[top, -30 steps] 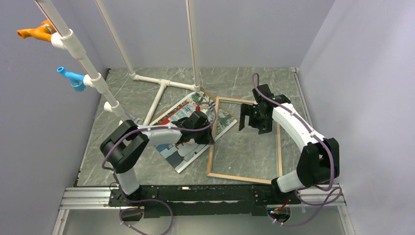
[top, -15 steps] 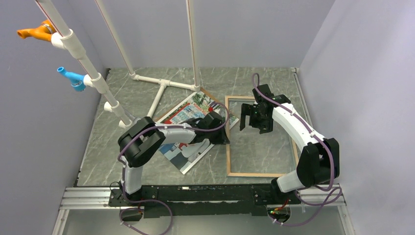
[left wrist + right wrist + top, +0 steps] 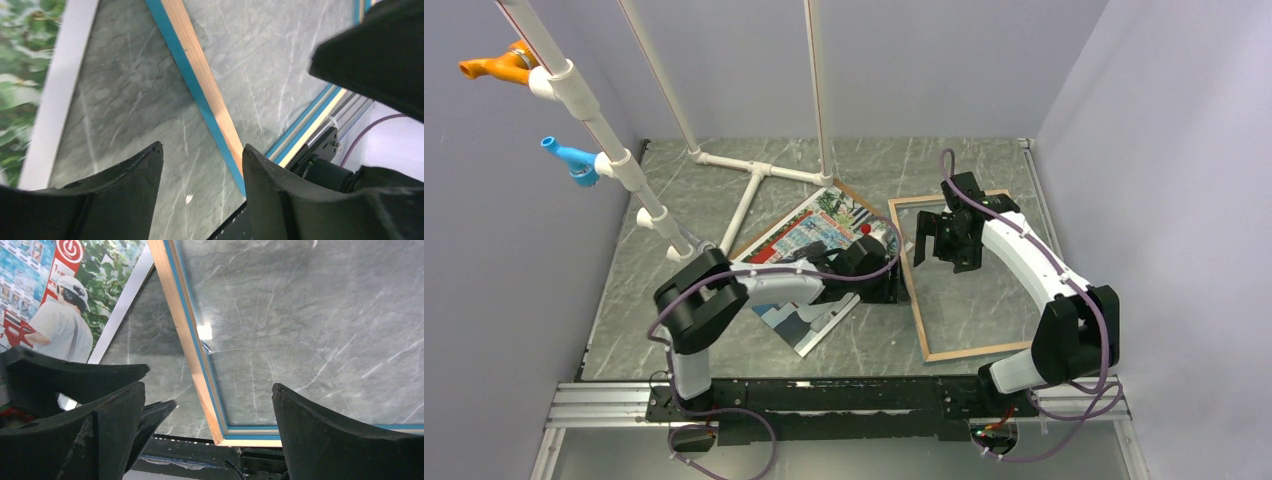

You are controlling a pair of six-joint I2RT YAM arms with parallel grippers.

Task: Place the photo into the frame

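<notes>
The frame (image 3: 919,325) lies flat at right centre, light wood up with blue at its inner edge, tilted a little. It also shows in the left wrist view (image 3: 200,70) and the right wrist view (image 3: 180,305). The photo (image 3: 809,235) lies picture side up to its left, partly under my left arm; its corner shows in the right wrist view (image 3: 65,295). My left gripper (image 3: 896,288) is open and empty, low at the frame's left rail, which runs against its right finger (image 3: 272,185). My right gripper (image 3: 939,245) is open and empty above the frame's far-left part.
A brown backing board (image 3: 842,187) lies under the photo, one corner showing. A white pipe stand (image 3: 754,185) rises at the back, with orange (image 3: 499,65) and blue (image 3: 572,160) clips on the left pole. Walls close both sides; a metal rail (image 3: 824,395) runs along the near edge.
The frame has slid right and turned, away from the photo. My left gripper has moved right along with its left rail. My right gripper has barely moved.
</notes>
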